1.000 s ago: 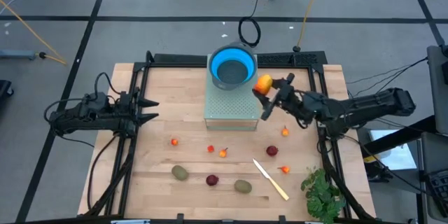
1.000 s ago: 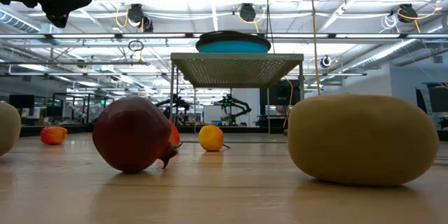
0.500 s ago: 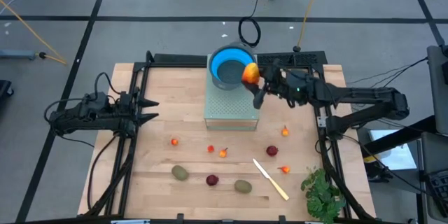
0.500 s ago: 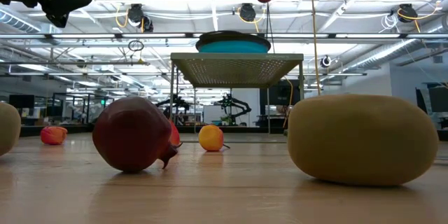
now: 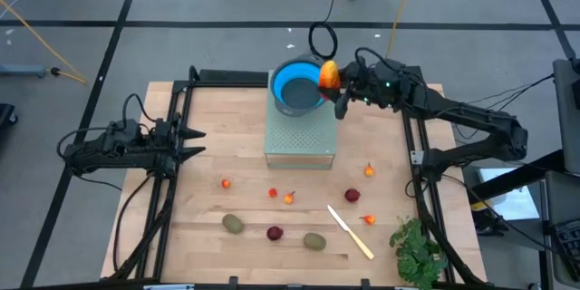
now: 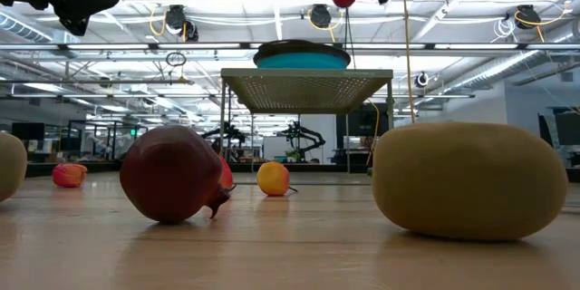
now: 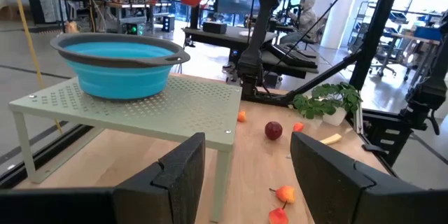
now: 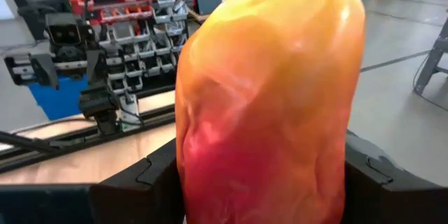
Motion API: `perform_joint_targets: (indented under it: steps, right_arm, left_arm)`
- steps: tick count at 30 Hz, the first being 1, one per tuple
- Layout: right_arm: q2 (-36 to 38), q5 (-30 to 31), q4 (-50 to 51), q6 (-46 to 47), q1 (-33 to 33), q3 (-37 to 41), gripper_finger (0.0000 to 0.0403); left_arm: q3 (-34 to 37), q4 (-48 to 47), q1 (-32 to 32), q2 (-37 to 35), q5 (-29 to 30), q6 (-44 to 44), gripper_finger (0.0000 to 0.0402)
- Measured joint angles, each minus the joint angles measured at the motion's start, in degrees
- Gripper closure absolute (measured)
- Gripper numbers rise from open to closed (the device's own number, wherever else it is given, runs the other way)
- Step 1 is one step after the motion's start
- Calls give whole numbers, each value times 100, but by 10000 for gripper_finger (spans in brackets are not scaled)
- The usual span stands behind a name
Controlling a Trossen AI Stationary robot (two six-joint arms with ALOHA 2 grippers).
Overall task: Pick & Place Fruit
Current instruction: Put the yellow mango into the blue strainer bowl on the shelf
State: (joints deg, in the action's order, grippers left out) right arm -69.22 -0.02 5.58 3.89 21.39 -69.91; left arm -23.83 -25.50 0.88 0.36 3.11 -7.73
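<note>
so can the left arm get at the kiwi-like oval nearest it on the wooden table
Probably yes: the left hand is open and empty, and the brown-green kiwi-like oval lies on bare wooden table with only a small orange-red fruit between them.

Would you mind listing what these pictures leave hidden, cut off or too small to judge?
- Right wrist view: the red-orange fruit in the right gripper fills the middle of the frame, hiding the blue bowl below.
- Low view: the bowl's inside is hidden by its rim; the kiwi at the picture's left is cut off by the edge.
- High view: the tiny orange-red bits are too small to identify.
- Left gripper: waits open at the table's left.
</note>
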Motion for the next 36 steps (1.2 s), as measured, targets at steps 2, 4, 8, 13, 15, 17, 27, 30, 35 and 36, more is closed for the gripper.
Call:
perform_joint_targets:
  steps: [2,4,8,13,15,17,27,30,35,36]
  right_arm:
    - [-53,-215,-29,1,155,0,167]
    - [-143,-437,-134,3,285,-2,167]
    - [-368,-704,-89,23,505,-48,167]
    - [-730,-1115,-112,143,707,-317,167]
    - [-887,-1232,-99,145,754,-440,167]
    - [-1037,-1242,-91,126,760,-533,167]
    - [-1594,-1531,-52,273,828,-680,167]
    - [-1700,-1532,-60,272,832,-680,167]
    - [-1794,-1531,-61,233,873,-680,167]
    - [-1794,-1531,-37,230,898,-680,167]
  left_arm:
    - [0,0,0,0,0,-4,190]
    - [0,0,0,0,0,-4,190]
    - [0,0,-2,0,0,-24,190]
    - [0,0,0,0,0,-24,190]
    - [0,4,-1,0,0,-24,190]
    - [0,2,0,0,0,-24,190]
    - [0,5,0,0,0,-22,190]
    - [0,4,0,0,0,-22,190]
    - [0,4,0,0,0,-22,190]
    - [0,4,-1,0,0,-22,190]
